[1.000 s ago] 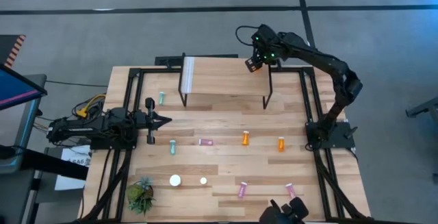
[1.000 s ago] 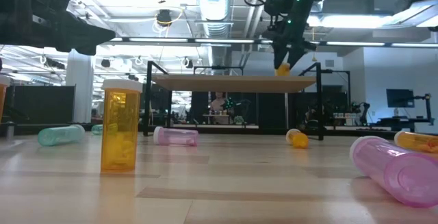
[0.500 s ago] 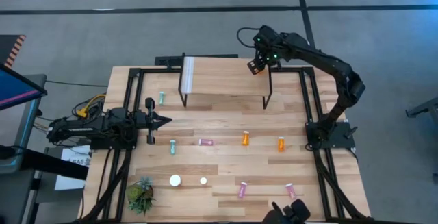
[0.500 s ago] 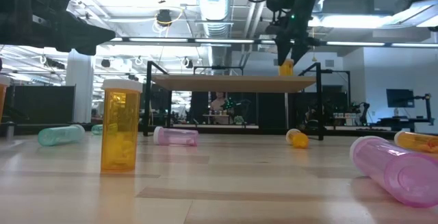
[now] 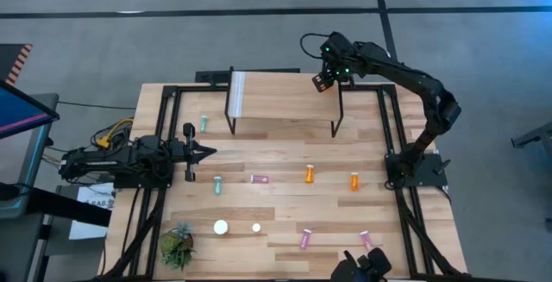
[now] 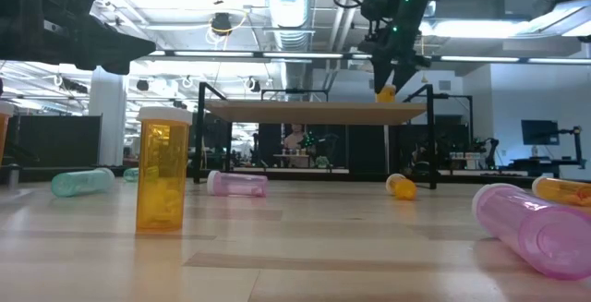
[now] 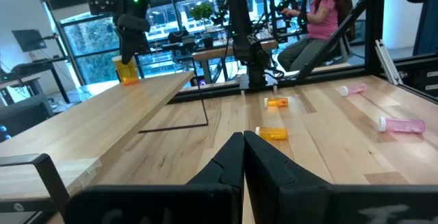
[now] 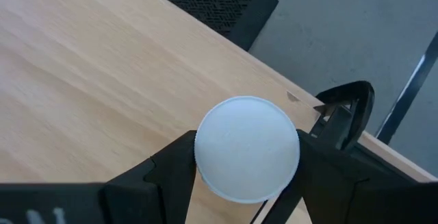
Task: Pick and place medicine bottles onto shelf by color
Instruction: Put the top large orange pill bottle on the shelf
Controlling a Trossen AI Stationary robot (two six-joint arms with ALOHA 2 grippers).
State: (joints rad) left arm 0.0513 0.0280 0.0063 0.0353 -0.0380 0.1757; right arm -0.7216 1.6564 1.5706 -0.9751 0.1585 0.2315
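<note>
My right gripper (image 5: 322, 81) is over the far right corner of the shelf (image 5: 285, 97), part open around a small orange bottle (image 6: 386, 92) with a white cap (image 8: 246, 148). The left wrist view shows the orange bottle (image 7: 126, 71) upright at the board's far end. Several more bottles lie on their sides on the table: teal (image 5: 204, 123), teal (image 5: 217, 183), pink (image 5: 259, 178), orange (image 5: 310, 174), orange (image 5: 354, 180). My left gripper (image 5: 210, 152) waits shut and level over the table's left side. My right gripper pinches the bottle's white cap at its rim (image 8: 205, 162) between its two fingers (image 8: 171, 172), one on each side. The fingers come from above, slanting down. The bottle is upright below them, its base (image 7: 127, 81) at the shelf board; whether it rests there I cannot tell.
Two pink bottles (image 5: 304, 240) (image 5: 365, 240) lie near the front edge. A larger orange bottle (image 6: 162, 173) stands upright at the front left, and a small green plant (image 5: 177, 246) sits in the front left corner. Black frame rails (image 5: 164, 127) run along the table's sides.
</note>
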